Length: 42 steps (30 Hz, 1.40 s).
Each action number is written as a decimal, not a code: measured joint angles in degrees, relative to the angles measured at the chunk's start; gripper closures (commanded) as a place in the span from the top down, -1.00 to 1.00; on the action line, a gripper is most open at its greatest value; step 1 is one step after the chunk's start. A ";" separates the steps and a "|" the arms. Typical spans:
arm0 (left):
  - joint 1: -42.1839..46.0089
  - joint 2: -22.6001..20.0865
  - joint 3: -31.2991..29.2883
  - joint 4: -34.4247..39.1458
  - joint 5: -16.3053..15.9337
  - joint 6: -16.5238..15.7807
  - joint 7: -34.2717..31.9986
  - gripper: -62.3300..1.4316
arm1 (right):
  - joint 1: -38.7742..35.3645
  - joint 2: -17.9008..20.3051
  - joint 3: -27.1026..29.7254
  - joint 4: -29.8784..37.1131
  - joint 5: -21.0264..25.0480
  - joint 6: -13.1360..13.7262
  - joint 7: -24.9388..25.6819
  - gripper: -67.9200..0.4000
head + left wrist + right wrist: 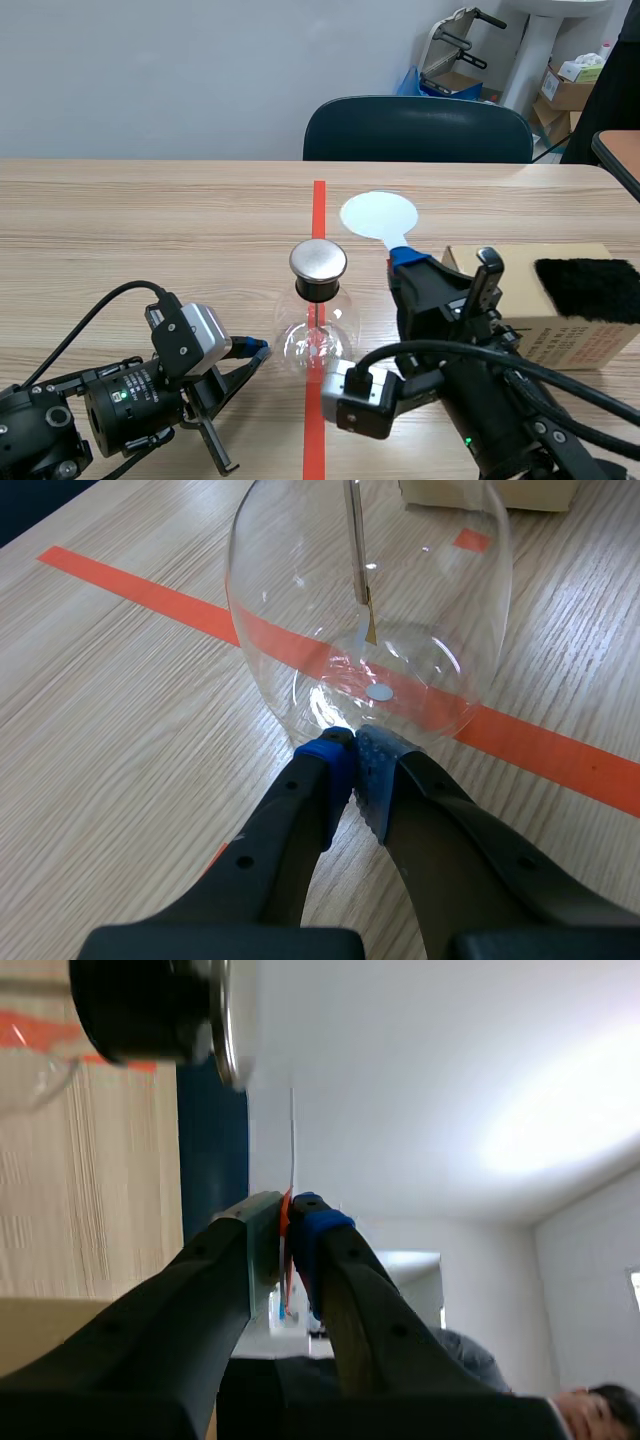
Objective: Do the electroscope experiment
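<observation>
The left claw [352, 742] is clenched on nothing, its tips right at the foot of the electroscope's glass flask [280, 650], which stands on the bench [150, 230] over the red tape line. The right claw [288, 1210] grasps a thin white disc paddle [379, 216] by its stem, held up near the flask's metal cap [318, 260]. Beside that arm sits a cardboard box [570, 330] with a black fuzzy pad [588, 288] on top.

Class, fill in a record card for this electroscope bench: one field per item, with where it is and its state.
Electroscope: glass flask, metal cap, upright on the red tape line
Left jaws: shut on nothing, tips at the flask's base
Right jaws: shut on the white disc paddle, disc near the cap
Box: right of the flask, black fur pad on top
</observation>
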 measured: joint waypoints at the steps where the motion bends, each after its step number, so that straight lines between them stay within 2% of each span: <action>1: 0.00 0.00 0.00 0.00 0.00 0.00 0.00 -0.85 | 0.00 -0.02 0.00 0.00 0.00 0.00 1.29 -0.94; 10: 0.00 0.00 0.00 0.00 0.00 0.00 0.00 -0.85 | 0.00 -0.02 0.00 0.00 -0.02 0.00 9.64 -0.94; 18: 0.00 0.00 0.00 0.00 0.00 0.00 0.00 -0.85 | 0.00 -0.02 0.00 0.00 -0.20 0.00 13.81 -0.94; 42: 0.00 0.00 0.00 0.00 0.00 0.00 0.00 -0.85 | 0.00 -0.02 0.00 0.00 -0.22 0.00 14.25 -0.94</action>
